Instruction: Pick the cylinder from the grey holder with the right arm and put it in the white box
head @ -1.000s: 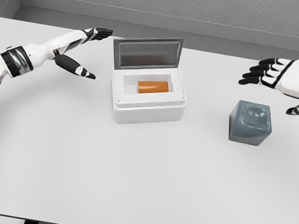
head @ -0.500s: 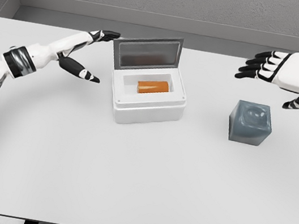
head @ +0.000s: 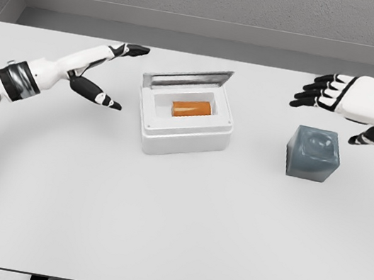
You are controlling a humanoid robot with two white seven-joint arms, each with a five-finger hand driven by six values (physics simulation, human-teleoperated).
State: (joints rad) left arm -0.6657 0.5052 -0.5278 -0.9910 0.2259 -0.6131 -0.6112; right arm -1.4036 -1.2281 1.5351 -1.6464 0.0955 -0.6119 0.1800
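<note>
Grey walls are backing a pale table (head: 172,231) that is filling most of the frame. At centre, the white box (head: 186,134) is sitting with its lid (head: 189,78) tipped low over the back edge, and the orange cylinder (head: 191,108) is lying on its side inside. At right, the grey holder (head: 313,154) is standing with nothing in its hollow. The right hand (head: 355,103) is hovering above the holder, fingers (head: 311,94) spread and grasping nothing. The left hand (head: 101,72) is reaching in from the left beside the lid, fingers also released. I judge the lid could be dropping shut unevenly, but the left hand is not nudging the box sideways.
</note>
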